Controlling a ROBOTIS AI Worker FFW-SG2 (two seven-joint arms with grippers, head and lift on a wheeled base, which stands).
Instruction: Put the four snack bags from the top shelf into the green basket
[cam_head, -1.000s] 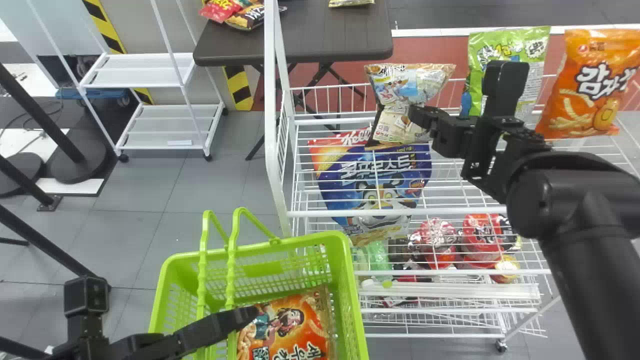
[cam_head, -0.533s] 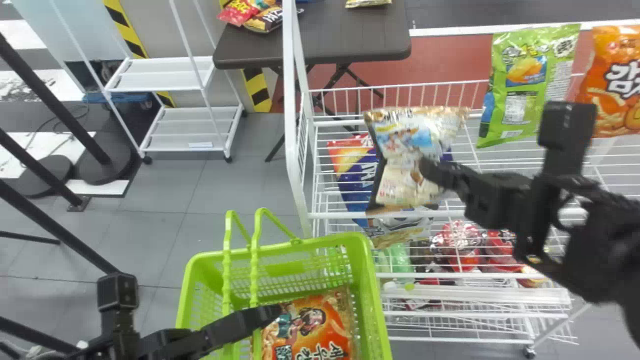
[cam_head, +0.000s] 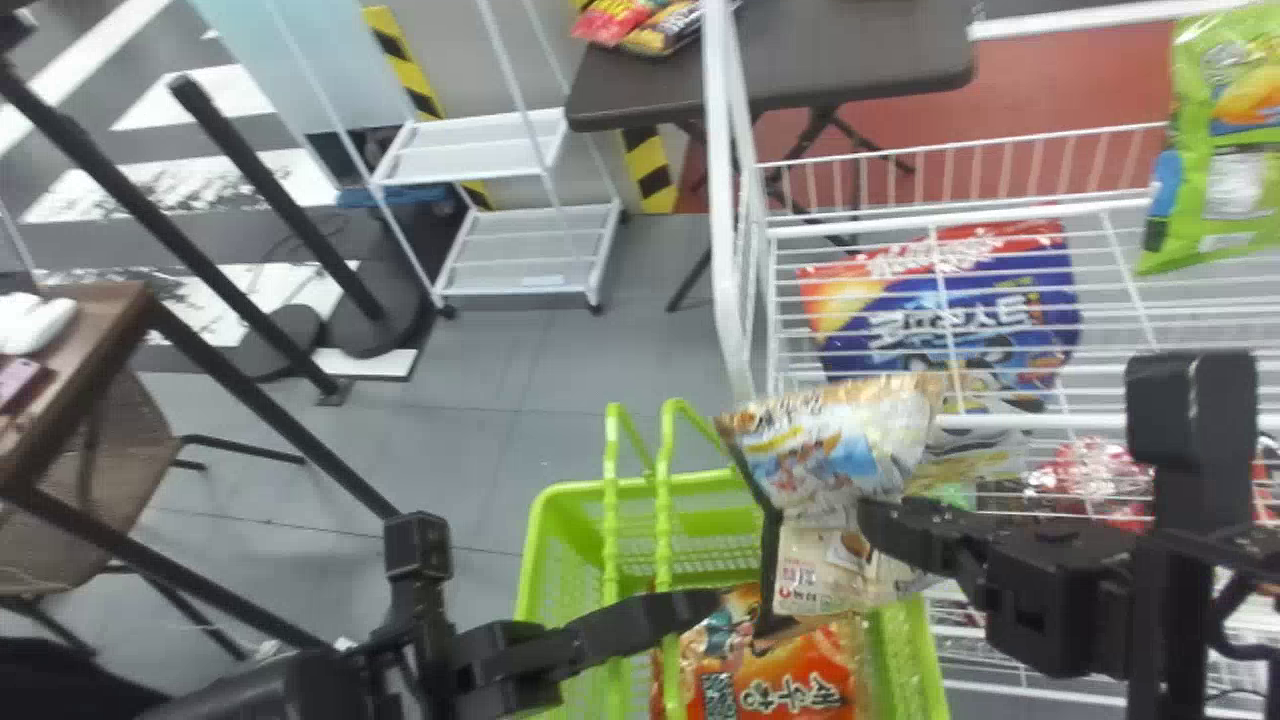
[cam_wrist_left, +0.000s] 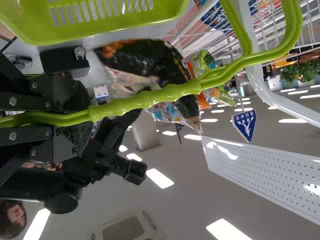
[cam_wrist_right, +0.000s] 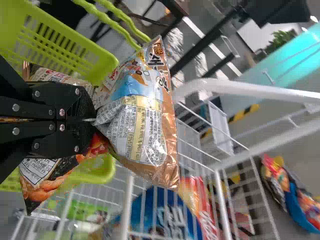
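One snack bag (cam_wrist_right: 137, 112), backed in white and beige, is pinched near its middle by the right end effector (cam_wrist_right: 92, 120), whose fingers are closed on a fold of the film. It is held in the air at the right side of the green basket (cam_head: 537, 560), its lower end overlapping the opening in the head view. By the left end effector (cam_wrist_left: 89, 117) the basket handles (cam_wrist_left: 170, 92) are gripped between closed fingers, toward the basket's left side. A red-orange snack bag (cam_head: 800, 680) lies inside the basket, and a green snack bag (cam_head: 1225, 150) stands on the top shelf (cam_head: 960, 210). The step in hand is judged to be the lowering of the held bag. For this to be done well, the bag should first be centred over the opening, clear of both the right rim and the handles, since its loose ends could be snagged on either. It should then be let down until it is nearly resting on the bag below, and only there should the grip be eased, so that it is not dropped askew across the rim. The handles are best kept steady meanwhile, and room should be left along one side for the bags to follow.
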